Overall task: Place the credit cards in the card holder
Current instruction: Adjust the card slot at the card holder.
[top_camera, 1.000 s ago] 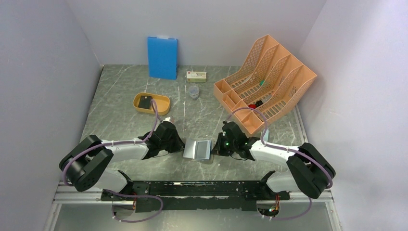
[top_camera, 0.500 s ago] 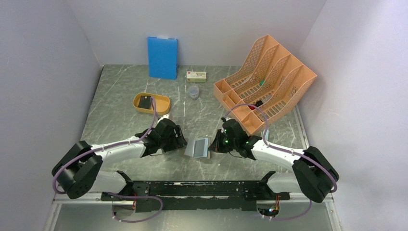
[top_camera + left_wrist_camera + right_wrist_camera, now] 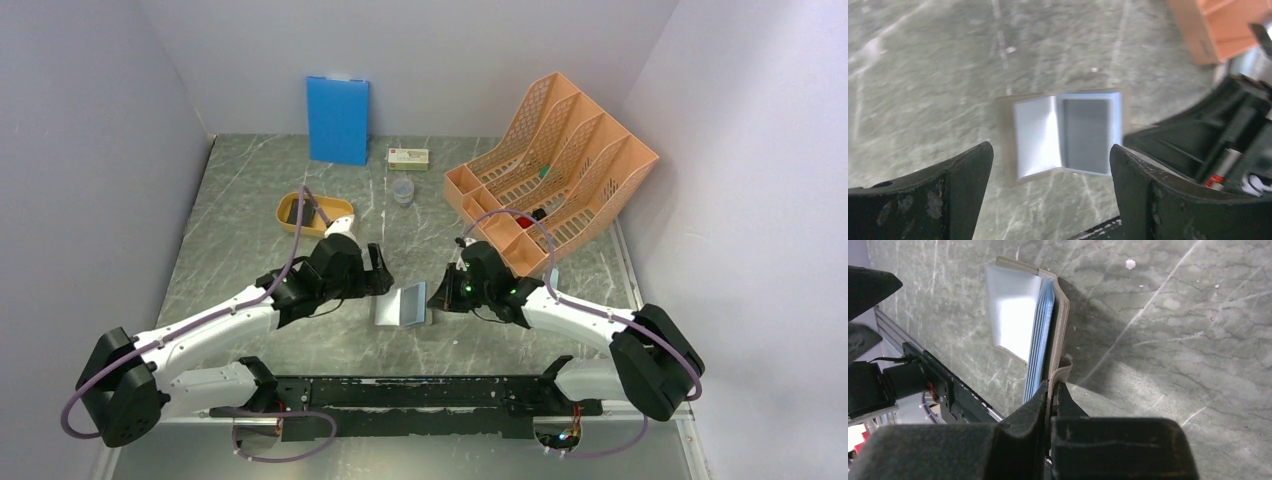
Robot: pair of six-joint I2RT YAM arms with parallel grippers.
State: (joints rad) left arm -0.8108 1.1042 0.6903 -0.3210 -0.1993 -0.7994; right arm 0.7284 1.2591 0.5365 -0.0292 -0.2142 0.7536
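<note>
You have the holder (image 3: pixel 402 306) lying open on the tabletop (image 3: pixel 240 250) between the two arms, pale pockets facing up. Your right gripper (image 3: pixel 1052 390) is fully closed, pinching the grey tab at the holder's right edge. In my judgement that pinch is there to keep the cover spread and stop the holder sliding while a card goes in. Your left gripper (image 3: pixel 1049 150) stands wide open above the holder, holding nothing and touching nothing. A dark rectangle shows in the holder's right pocket, probably a card already seated, though blur prevents certainty. Another dark card (image 3: pixel 298 212) lies in the yellow tray (image 3: pixel 340 212), well beyond the holder and to its left, partly hidden by the left arm's cable. Judgement: the open gripper is free to go down to the holder's leaves next, so hold the right pinch firm meanwhile.
</note>
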